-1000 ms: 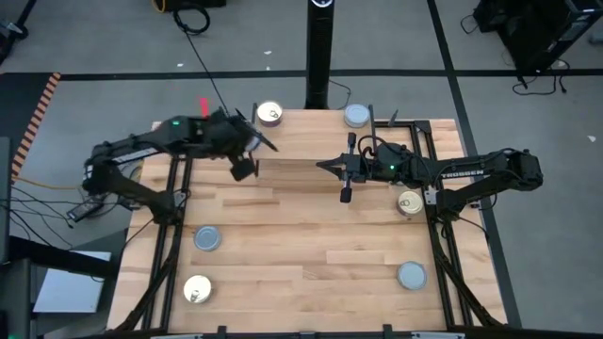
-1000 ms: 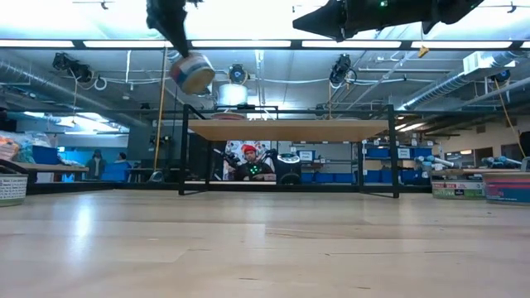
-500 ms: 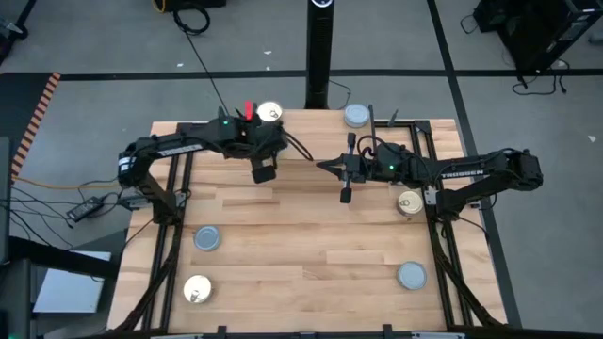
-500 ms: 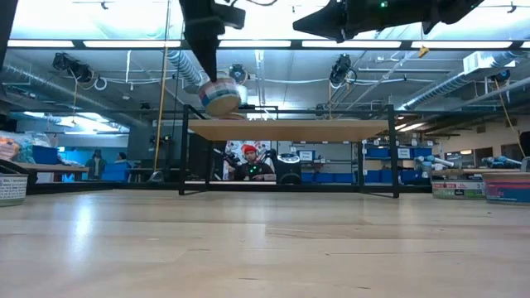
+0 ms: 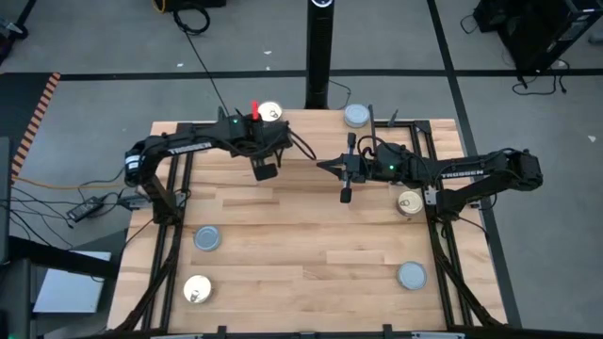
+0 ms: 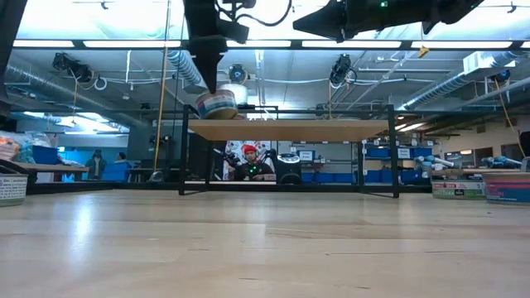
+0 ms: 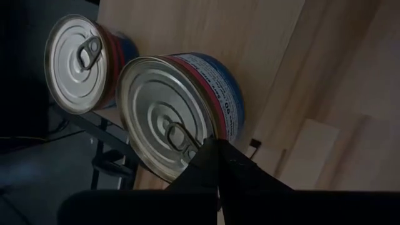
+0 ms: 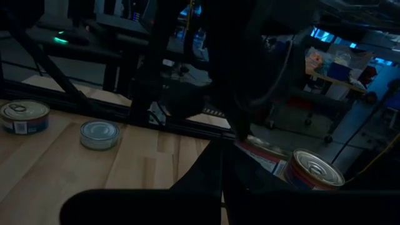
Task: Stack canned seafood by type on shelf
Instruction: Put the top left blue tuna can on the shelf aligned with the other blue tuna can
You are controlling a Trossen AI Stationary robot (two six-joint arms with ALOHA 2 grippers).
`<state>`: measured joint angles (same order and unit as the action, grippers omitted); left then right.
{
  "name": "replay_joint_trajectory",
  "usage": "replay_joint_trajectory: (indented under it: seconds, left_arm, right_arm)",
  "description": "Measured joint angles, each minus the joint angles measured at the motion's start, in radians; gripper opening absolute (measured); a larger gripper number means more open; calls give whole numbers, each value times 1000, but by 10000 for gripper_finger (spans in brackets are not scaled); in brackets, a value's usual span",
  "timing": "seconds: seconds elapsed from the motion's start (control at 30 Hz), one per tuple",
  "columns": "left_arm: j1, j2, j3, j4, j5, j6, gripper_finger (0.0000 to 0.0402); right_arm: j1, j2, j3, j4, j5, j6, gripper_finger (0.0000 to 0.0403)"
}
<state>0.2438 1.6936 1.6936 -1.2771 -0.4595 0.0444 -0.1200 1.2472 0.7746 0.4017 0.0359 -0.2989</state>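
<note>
Left gripper (image 7: 215, 164) pinches one pull-tab tin (image 7: 178, 112) beside another (image 7: 78, 62) on the shelf (image 6: 286, 130) (five more tins lie around).

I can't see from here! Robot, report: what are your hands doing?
Left gripper shut on a pull-tab tin, just above the shelf. A second pull-tab tin already beside it. Right gripper shut, empty, above the shelf. Nothing blocking.
</note>
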Motion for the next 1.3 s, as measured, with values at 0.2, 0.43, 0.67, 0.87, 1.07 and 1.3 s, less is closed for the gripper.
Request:
replay_joint_trajectory:
  seconds: [0.2,0.43,0.67,0.87,1.07,1.3]
  left_arm:
    - [10,3,0,1,0,-1,0]
    - [32,3,0,1,28,-8,0]
    - [51,3,0,3,86,-48,7]
    - [51,3,0,9,89,-48,15]
    - [50,3,-1,17,78,-47,17]
    - [50,3,-2,28,70,-40,44]
  right_arm:
    - [0,0,0,-1,0,-2,7]
    - [0,0,0,-1,0,-3,7]
    - [0,0,0,0,0,-3,7]
    - [0,0,0,0,0,-3,7]
    - [0,0,0,0,0,-3,7]
    - [0,0,0,0,0,-3,7]
